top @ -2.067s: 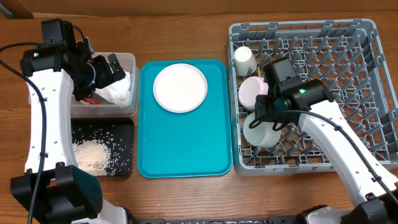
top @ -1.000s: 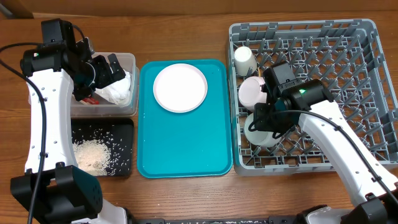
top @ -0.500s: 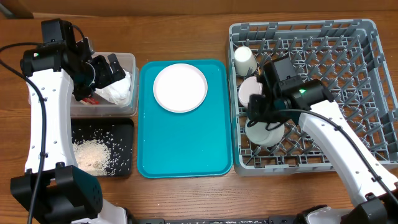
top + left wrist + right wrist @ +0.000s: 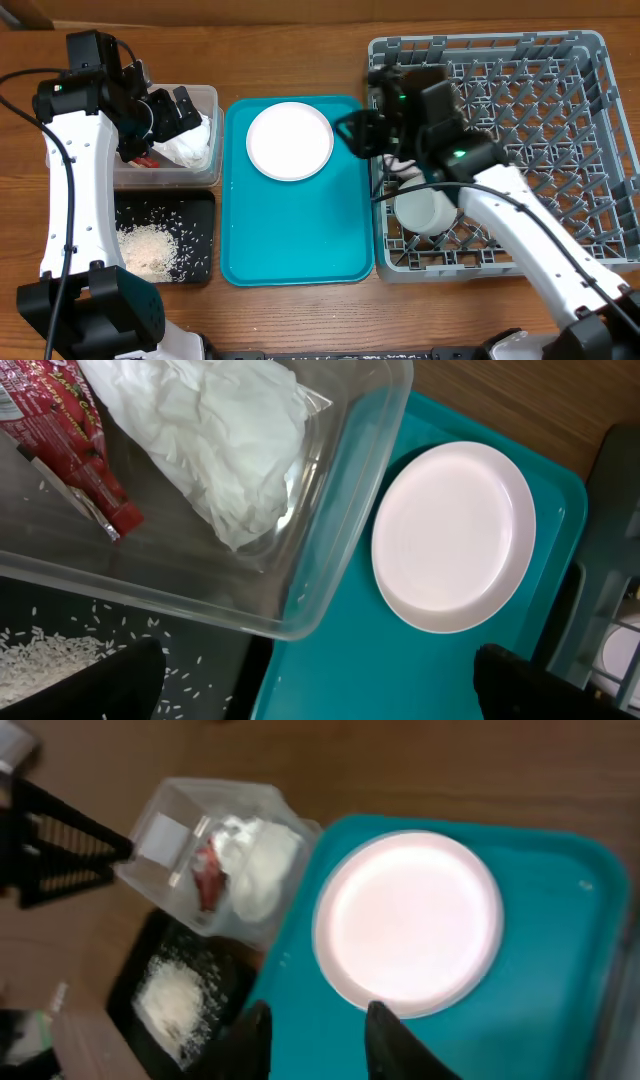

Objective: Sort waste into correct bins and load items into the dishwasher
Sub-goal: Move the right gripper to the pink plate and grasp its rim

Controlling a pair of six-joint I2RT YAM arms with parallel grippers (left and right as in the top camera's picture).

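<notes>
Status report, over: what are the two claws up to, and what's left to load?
Left gripper open, empty, over clear rectangular plastic tub. Right gripper open, empty, over teal tray beside pale pink round plate. Plate unobstructed, not yet racked.

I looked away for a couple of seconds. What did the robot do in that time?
The right claw pulled away from the white-grey bowl in the grey rack and swung left to the edge of the teal tray, toward the plate; it is open and empty. The bowl, the plate and the open left claw over the clear tub stayed put.
</notes>
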